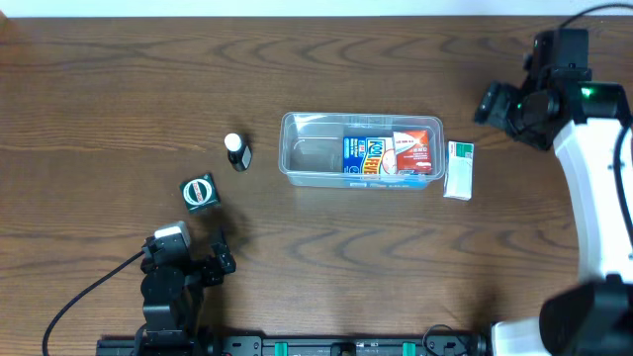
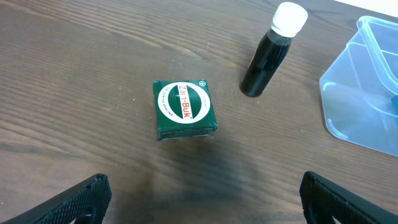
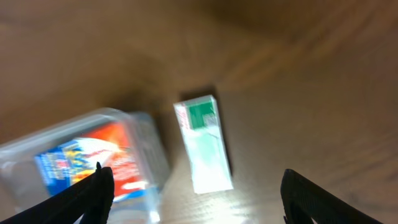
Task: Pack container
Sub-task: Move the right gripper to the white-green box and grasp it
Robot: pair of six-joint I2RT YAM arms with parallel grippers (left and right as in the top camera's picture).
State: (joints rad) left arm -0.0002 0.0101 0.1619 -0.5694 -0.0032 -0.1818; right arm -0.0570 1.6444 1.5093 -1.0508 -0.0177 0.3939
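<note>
Container (image 1: pixel 361 149), part-packed; three items loose on tabletop (image 1: pixel 119 79).
Left fingers (image 2: pixel 74 202), right fingers (image 3: pixel 84 196): held apart, empty. Upright bottle (image 2: pixel 267 59) may be toppled by a wide approach.

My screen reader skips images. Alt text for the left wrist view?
A green box lies on the wooden table, ahead of the open left gripper. A dark bottle with a white cap stands behind it, and a corner of the clear container shows at right.
</note>
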